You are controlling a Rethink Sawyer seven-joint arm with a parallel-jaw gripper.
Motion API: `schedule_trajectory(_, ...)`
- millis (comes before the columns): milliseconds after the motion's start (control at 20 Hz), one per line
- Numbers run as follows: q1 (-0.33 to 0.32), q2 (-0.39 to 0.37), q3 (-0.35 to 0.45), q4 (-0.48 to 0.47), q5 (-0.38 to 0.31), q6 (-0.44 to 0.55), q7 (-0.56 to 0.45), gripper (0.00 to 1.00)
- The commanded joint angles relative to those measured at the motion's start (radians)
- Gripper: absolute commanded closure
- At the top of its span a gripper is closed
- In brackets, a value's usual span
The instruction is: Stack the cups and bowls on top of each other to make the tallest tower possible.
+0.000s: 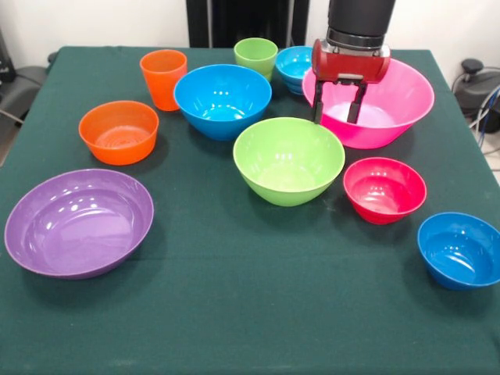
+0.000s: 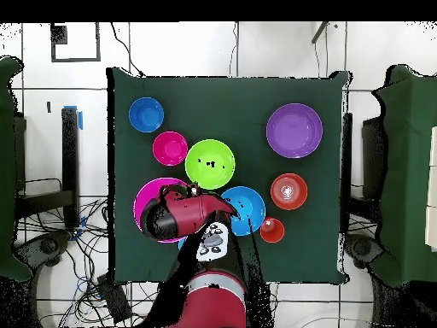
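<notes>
Jaws parted and empty, gripper (image 1: 338,109) poised over pink bowl (image 1: 394,109), near its rim

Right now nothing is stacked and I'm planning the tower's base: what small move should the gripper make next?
Probably lower the open gripper onto the near rim of the pink bowl it hangs over; the widest bowl suits a base.
</notes>
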Motion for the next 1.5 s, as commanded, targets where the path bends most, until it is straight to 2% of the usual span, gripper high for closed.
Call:
schedule_trajectory(50, 0.012, 0.061, 0.072, 0.008, -0.024, -0.044, 0.105, 0.00)
schedule_trajectory(250, -0.005, 0.056, 0.090, 0.010, -0.019, -0.016, 0.097, 0.00)
schedule_trajectory(650, 0.002, 0.050, 0.083, 0.008, -0.019, -0.010, 0.095, 0.00)
schedule_trajectory(1150, -0.039, 0.045, 0.128, 0.042, -0.029, -0.077, 0.113, 0.00)
schedule_trajectory(1250, -0.038, 0.046, 0.124, 0.043, -0.036, -0.119, 0.124, 0.00)
schedule_trajectory(1300, -0.036, 0.046, 0.121, 0.043, -0.034, -0.124, 0.123, 1.00)
schedule_trajectory(1500, -0.033, 0.047, 0.118, 0.042, -0.032, -0.127, 0.121, 1.00)
